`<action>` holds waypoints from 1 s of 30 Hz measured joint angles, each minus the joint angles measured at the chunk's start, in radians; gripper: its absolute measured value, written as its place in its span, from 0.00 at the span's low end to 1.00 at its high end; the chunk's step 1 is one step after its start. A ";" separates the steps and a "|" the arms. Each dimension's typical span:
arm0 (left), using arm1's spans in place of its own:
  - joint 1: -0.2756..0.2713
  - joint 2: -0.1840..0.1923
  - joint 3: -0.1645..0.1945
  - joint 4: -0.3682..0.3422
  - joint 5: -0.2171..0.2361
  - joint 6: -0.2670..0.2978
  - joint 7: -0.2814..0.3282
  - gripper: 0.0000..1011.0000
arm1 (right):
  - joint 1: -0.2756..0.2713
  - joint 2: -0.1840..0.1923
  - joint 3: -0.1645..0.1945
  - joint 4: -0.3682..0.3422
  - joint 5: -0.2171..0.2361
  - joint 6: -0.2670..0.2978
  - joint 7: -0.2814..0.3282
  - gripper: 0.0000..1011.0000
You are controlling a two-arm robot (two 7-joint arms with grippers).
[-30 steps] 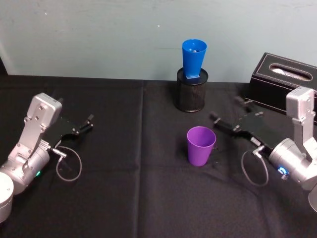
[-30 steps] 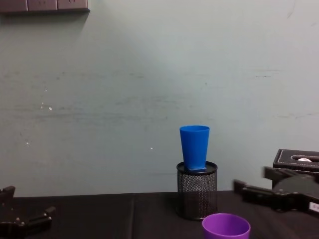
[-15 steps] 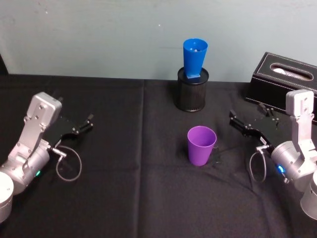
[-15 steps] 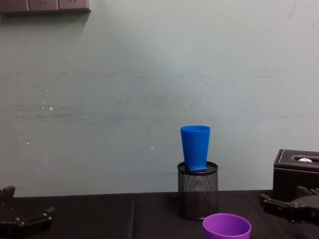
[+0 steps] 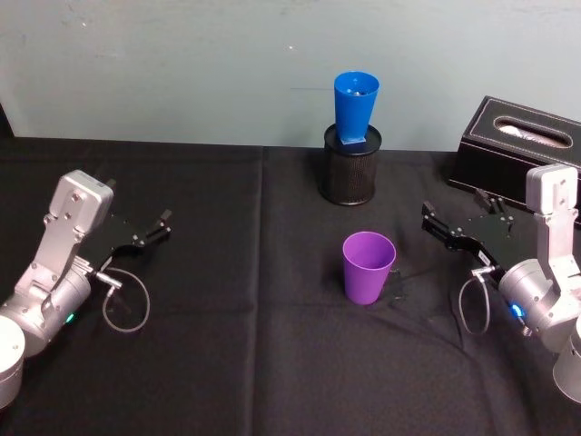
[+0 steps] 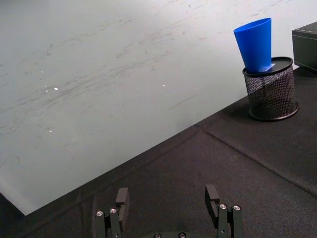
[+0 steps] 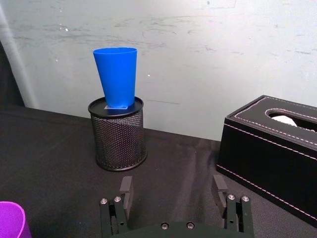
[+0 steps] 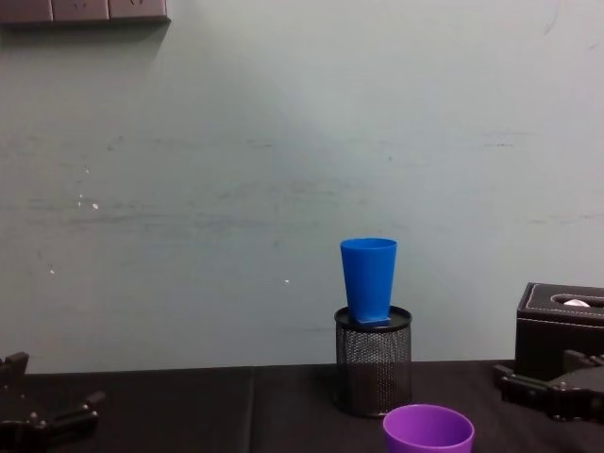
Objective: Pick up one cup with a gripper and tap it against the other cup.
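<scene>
The purple cup (image 5: 369,266) stands upright on the black cloth near the middle, and its rim shows low in the chest view (image 8: 427,429). The blue cup (image 5: 356,107) stands mouth up on top of a black mesh pen holder (image 5: 350,169) at the back. My right gripper (image 5: 454,209) is open with nothing in it, about a hand's width to the right of the purple cup. In the right wrist view its fingers (image 7: 126,187) point toward the gap between the pen holder and the tissue box, with the purple cup (image 7: 11,220) off to one side. My left gripper (image 5: 138,204) rests open at the far left.
A black tissue box (image 5: 513,145) stands at the back right, just behind my right gripper. The table (image 5: 236,363) is covered in black cloth and ends at a pale wall. A loose cable loop (image 5: 125,304) hangs by the left wrist.
My right gripper drew back to the right, away from the purple cup, and now holds nearly still. Both cups and the left arm have not moved.
</scene>
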 joint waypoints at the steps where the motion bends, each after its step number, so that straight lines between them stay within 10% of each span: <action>1: 0.000 0.000 0.000 0.000 0.000 0.000 0.000 0.99 | 0.000 0.000 0.000 -0.001 0.000 0.000 0.000 0.99; 30: 0.000 0.000 0.000 0.000 0.000 0.000 0.000 0.99 | -0.003 0.003 0.001 -0.006 0.002 0.001 -0.002 0.99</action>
